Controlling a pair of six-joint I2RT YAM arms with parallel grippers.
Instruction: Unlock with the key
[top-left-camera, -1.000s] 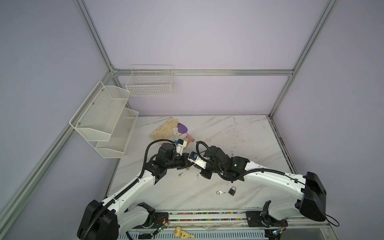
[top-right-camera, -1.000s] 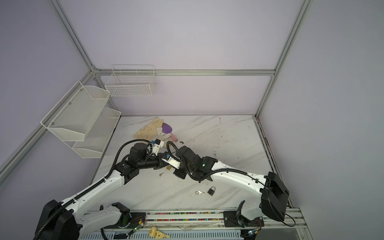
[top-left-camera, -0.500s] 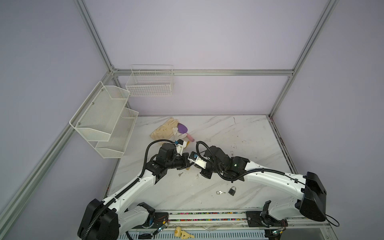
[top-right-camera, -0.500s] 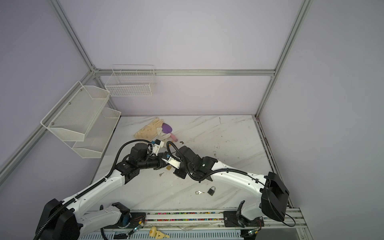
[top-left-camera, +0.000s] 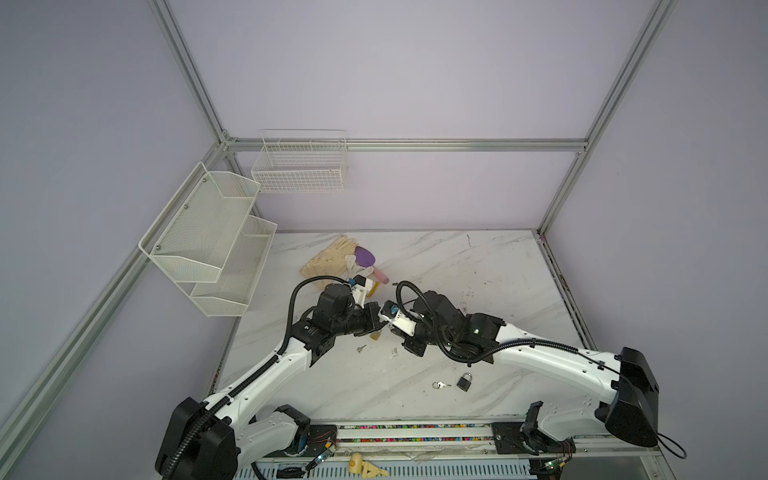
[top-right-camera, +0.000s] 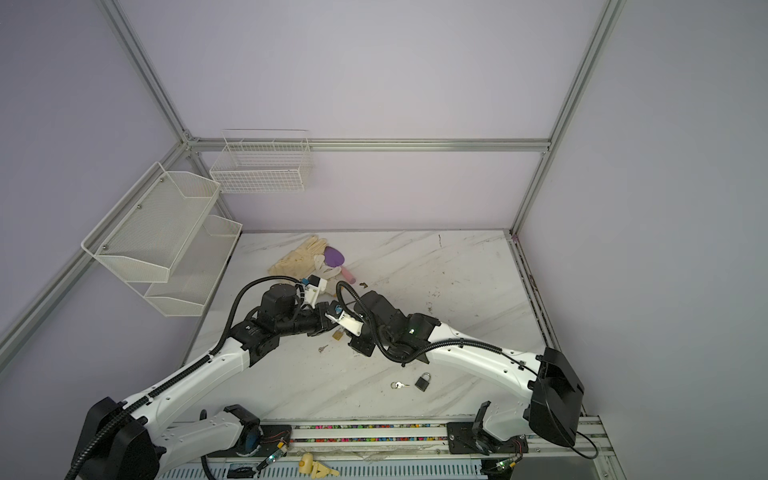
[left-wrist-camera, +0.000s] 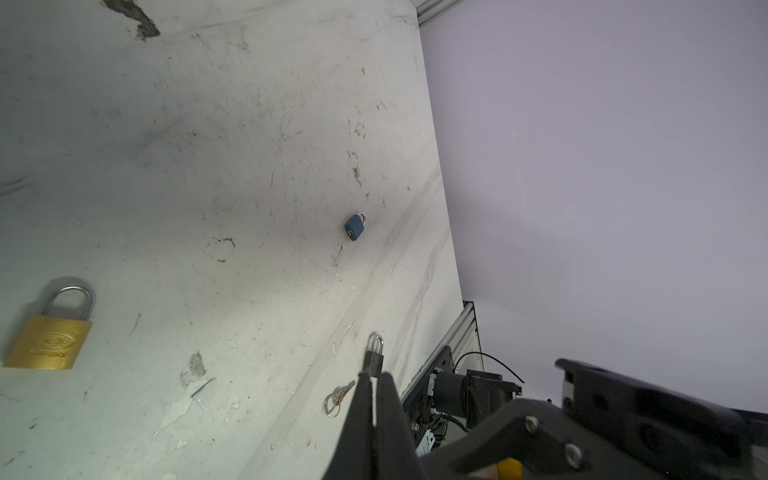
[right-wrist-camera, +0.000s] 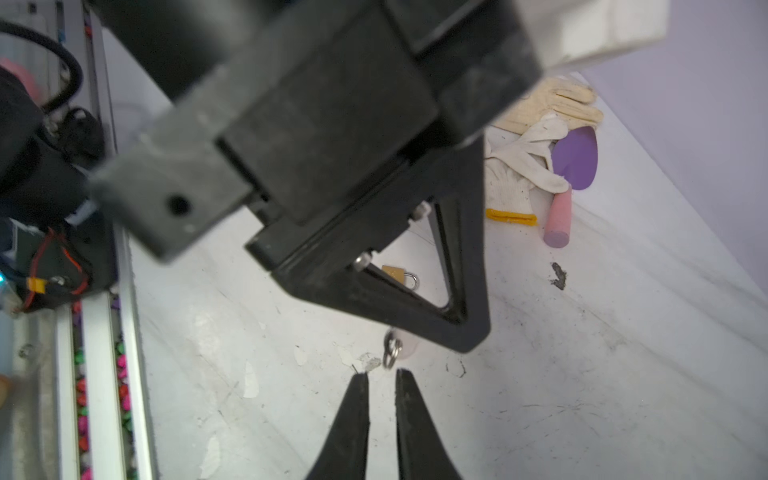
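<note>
At the far left, a white two-tier mesh shelf (top-left-camera: 208, 241) is being carried on the wall. Cream fabric gloves (top-left-camera: 328, 259) are being seen at the back of the white marble-patterned table (top-left-camera: 478, 266). The left gripper (left-wrist-camera: 371, 380) is being held well above the table's middle with its jaws pressed together. A small silver key ring (right-wrist-camera: 392, 348) is being shown at the edge of its finger, but whether a key is being pinched cannot be told. A small loose silver key (top-left-camera: 360, 348) is being seen flat on the table, just beside a brass padlock with a steel shackle (top-left-camera: 376, 336) that is lying under the two grippers. The right gripper (right-wrist-camera: 382, 374) is being held close to the left one, its jaws slightly parted around nothing. Further right, near the front edge, a ring of keys (top-left-camera: 440, 385) is being seen just beside a black padlock (top-left-camera: 464, 381).
</note>
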